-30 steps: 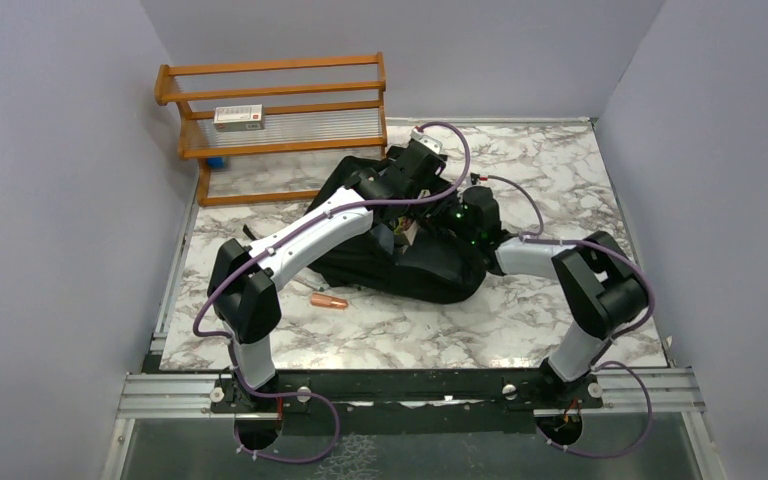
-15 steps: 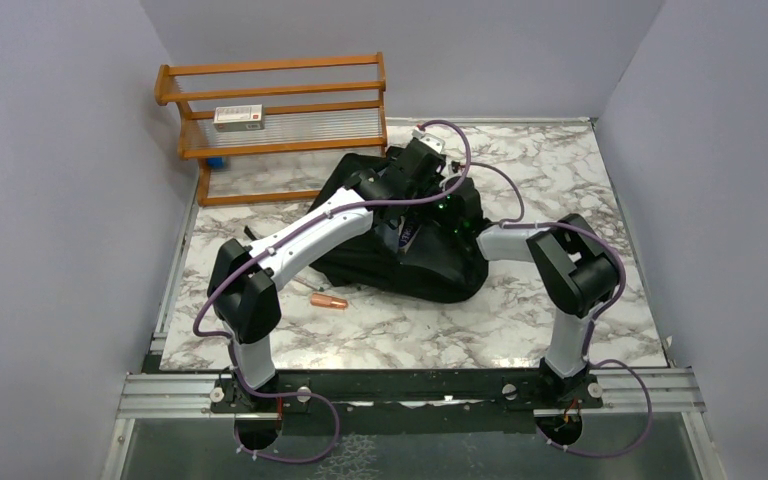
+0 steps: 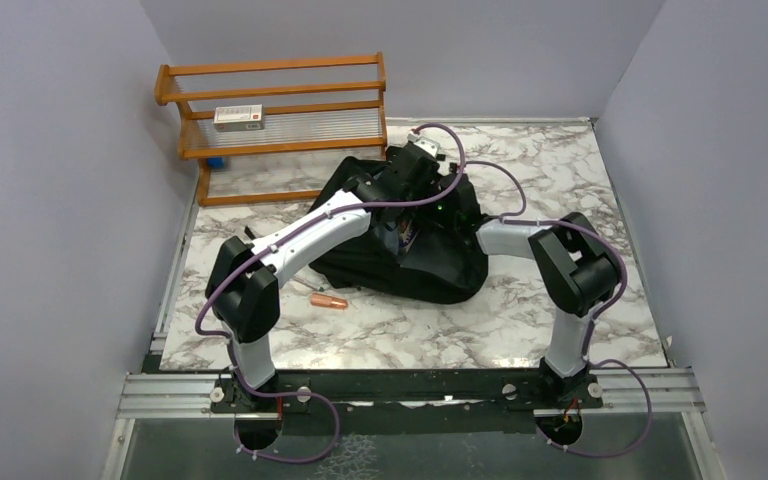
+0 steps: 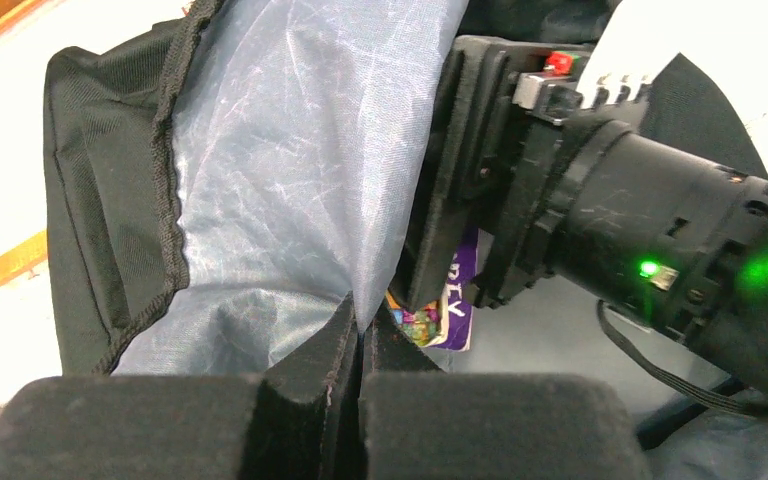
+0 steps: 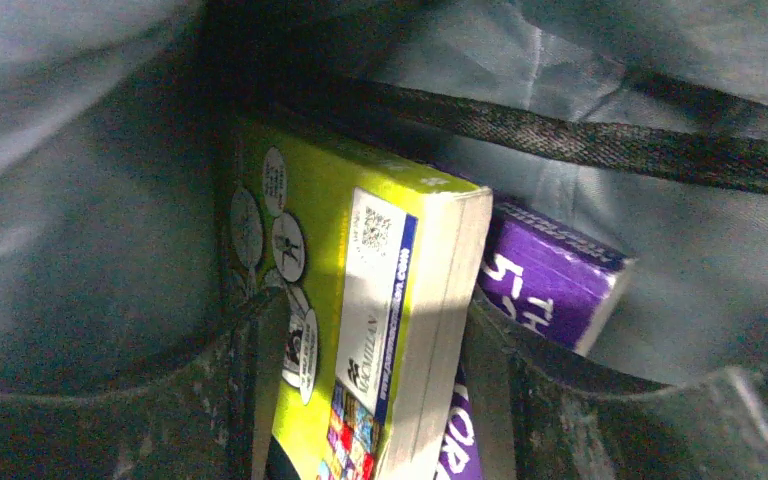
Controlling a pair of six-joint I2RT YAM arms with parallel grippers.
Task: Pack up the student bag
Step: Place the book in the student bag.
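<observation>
Starting at the far left, a wooden rack stands at the back of the table with a small box on its shelf; a copper-coloured piece lies nearer, just beside the bag. Mid-table sits the student bag — the left gripper, pressed together, pinches its grey lining. Inside, the right gripper has a finger either side of a yellow book — gripping or merely flanking, I cannot tell — with a purple book touching it.

Robotics lab test cell, judging by plain grey partition walls boxing in white marble-patterned worktop and silver aluminium mounting rail at near edge.
</observation>
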